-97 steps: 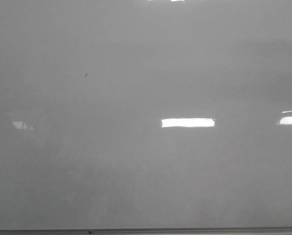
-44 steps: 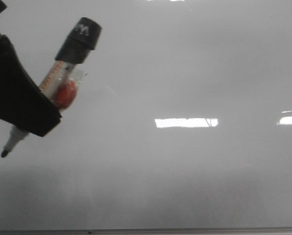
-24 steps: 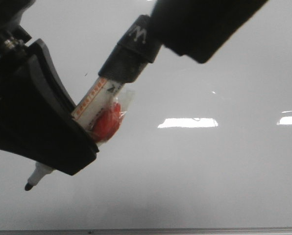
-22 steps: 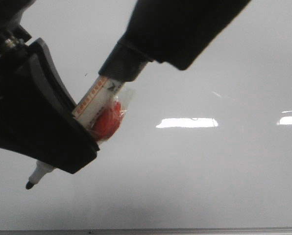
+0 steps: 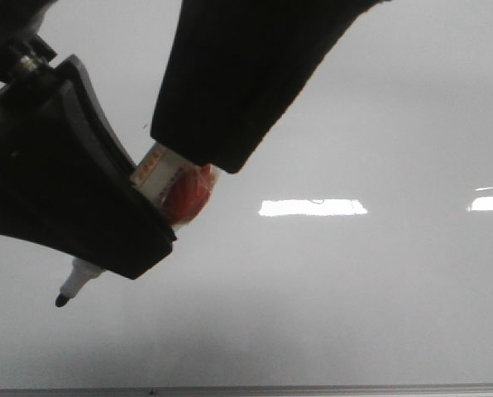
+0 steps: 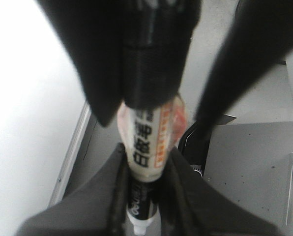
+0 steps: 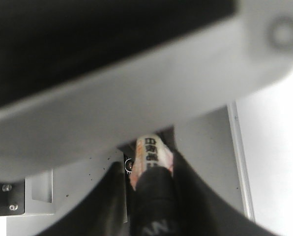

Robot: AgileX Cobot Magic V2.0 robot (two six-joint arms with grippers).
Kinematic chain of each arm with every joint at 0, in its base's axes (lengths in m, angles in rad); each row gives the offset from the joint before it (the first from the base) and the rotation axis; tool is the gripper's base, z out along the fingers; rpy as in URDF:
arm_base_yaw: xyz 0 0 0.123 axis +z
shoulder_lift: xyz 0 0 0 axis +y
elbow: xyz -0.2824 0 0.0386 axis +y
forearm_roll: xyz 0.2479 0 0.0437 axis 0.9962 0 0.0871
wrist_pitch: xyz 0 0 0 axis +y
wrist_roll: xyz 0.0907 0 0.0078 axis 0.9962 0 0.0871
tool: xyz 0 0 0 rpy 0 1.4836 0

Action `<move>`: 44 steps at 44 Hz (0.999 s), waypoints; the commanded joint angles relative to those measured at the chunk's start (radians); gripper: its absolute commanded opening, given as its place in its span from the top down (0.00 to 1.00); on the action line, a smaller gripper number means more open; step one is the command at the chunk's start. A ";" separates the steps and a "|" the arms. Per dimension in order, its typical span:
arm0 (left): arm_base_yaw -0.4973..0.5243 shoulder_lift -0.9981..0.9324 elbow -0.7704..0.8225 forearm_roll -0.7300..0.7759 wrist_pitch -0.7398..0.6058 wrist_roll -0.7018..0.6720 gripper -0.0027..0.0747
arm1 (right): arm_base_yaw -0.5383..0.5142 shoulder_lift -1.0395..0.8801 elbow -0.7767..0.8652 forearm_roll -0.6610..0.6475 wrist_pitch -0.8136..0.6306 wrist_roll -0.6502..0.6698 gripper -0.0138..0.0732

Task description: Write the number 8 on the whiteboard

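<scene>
The whiteboard [image 5: 379, 124] fills the front view, glossy and blank; the number 8 is not in view. My left gripper [image 5: 151, 223] is shut on a whiteboard marker [image 5: 153, 168], whose bare black tip [image 5: 62, 299] points down-left in front of the board. Taped to the barrel is a red lump [image 5: 189, 190]. From the upper right, my right gripper [image 5: 198, 145] reaches over the marker's black rear end [image 7: 154, 201]. Its fingers stand on either side with a gap visible, so it looks open. In the left wrist view the barrel [image 6: 144, 142] sits clamped between my left fingers.
A thin grey frame edge [image 5: 313, 387] runs along the board's bottom. A tiny dark speck [image 5: 145, 126] marks the board beside the right finger. The wrist views show a grey perforated surface [image 6: 249, 172] beyond the board's edge [image 6: 70, 152].
Both arms have come into view since the empty board. My right gripper has slid down along the marker and now hides its black rear end. The left gripper has shifted slightly.
</scene>
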 commanded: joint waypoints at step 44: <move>0.144 -0.455 0.235 -0.107 -0.373 -0.081 0.79 | -0.457 -0.231 0.210 0.341 -0.204 -0.120 0.92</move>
